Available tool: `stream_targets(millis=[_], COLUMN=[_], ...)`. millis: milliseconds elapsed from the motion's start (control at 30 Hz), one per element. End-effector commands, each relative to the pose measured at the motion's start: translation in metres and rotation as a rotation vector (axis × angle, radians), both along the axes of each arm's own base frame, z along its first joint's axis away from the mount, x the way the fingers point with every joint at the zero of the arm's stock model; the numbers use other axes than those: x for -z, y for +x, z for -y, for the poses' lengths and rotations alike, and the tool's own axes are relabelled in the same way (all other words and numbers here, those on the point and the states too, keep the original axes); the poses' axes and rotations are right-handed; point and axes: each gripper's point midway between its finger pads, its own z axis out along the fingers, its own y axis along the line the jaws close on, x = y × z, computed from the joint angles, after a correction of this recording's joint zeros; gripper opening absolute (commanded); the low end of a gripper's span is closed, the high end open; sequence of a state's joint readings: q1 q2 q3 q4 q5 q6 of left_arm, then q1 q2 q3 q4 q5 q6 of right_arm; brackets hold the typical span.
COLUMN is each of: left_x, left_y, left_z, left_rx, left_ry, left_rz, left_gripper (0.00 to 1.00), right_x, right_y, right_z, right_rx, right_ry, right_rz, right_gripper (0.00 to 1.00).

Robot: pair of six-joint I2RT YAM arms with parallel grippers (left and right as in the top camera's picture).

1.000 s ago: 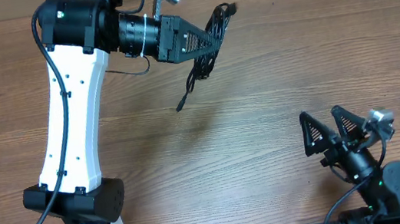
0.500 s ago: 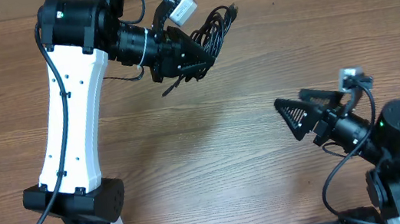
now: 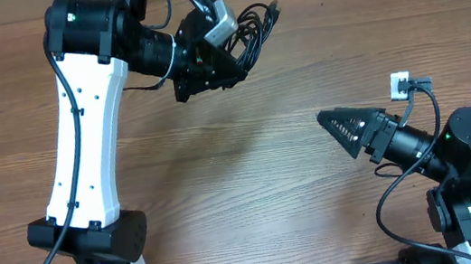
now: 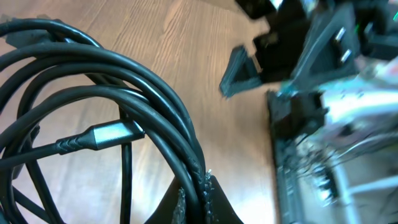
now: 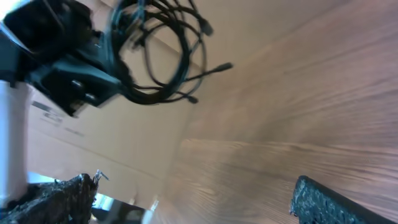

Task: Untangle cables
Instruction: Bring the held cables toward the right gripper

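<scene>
The cables [image 3: 254, 25] are a tangled bundle of thin black cords, lifted off the table at the back. My left gripper [image 3: 230, 58] is shut on the bundle. In the left wrist view the loops of the cables [image 4: 134, 87] run down between the fingertips [image 4: 196, 190], and a silver-tipped plug [image 4: 107, 134] lies across them. My right gripper [image 3: 335, 124] hangs open at the right, pointing left toward the bundle and well apart from it. The right wrist view shows the cables [image 5: 163, 53] hanging far off, with nothing between the fingers [image 5: 339, 204] of the right gripper [image 5: 193, 199].
The wooden table [image 3: 250, 176] lies below both arms. The white left arm [image 3: 82, 143] rises from its base at the lower left. The right arm's base [image 3: 469, 211] stands at the lower right. A cardboard wall [image 5: 93, 143] shows behind the table in the right wrist view.
The left gripper has turned and lowered the bundle slightly, and the dangling end no longer hangs toward the table. The right arm has risen and swung its open gripper to point left.
</scene>
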State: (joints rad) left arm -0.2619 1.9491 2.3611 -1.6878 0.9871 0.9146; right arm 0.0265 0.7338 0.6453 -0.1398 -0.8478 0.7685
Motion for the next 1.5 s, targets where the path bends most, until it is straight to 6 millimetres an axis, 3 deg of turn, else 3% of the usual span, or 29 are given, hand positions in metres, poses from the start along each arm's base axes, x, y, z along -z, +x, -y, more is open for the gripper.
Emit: stream_targets(millis=[0,133,367,600,767,933,1233,1467], left_x=[0.003,0.011,0.02,0.023,0.025,0.035,0.04,0.055], left_y=[-0.003,-0.008,-0.019,-0.018,-0.017,-0.009,-0.006,-0.005], left_z=[0.004,0.012,0.024,0.023,0.022,0.011,0.007,0.001], left_rx=[0.116,0.142,0.187,0.171,0.147,0.08,0.033,0.005], left_ry=[0.043,0.098,0.168,0.192,0.208,0.301,0.337,0.392], left_rz=[0.197,0.212,0.232,0.219,0.196,0.176,0.139,0.088], left_gripper=[0.04,0.04,0.04,0.04,0.04,0.04,0.04,0.04], right_x=[-0.028,-0.04,-0.032,-0.009,0.021,0.034,0.025,0.025], right_y=[-0.001,0.004,0.016,0.045,0.06,0.061,0.055,0.055], right_z=[-0.001,0.003,0.008,0.018,0.012,0.005,-0.002,-0.002], right_rx=[-0.004,0.028,0.078,0.175,0.147,0.094,0.013,0.007], right_ry=[0.089,0.117,0.116,0.158,0.157,0.146,0.091,0.086], right_rz=[0.007,0.039,0.01,-0.126,-0.242,-0.279,-0.166,-0.158], right_gripper=[1.0,1.0,1.0,1.0,1.0,1.0,1.0,1.0])
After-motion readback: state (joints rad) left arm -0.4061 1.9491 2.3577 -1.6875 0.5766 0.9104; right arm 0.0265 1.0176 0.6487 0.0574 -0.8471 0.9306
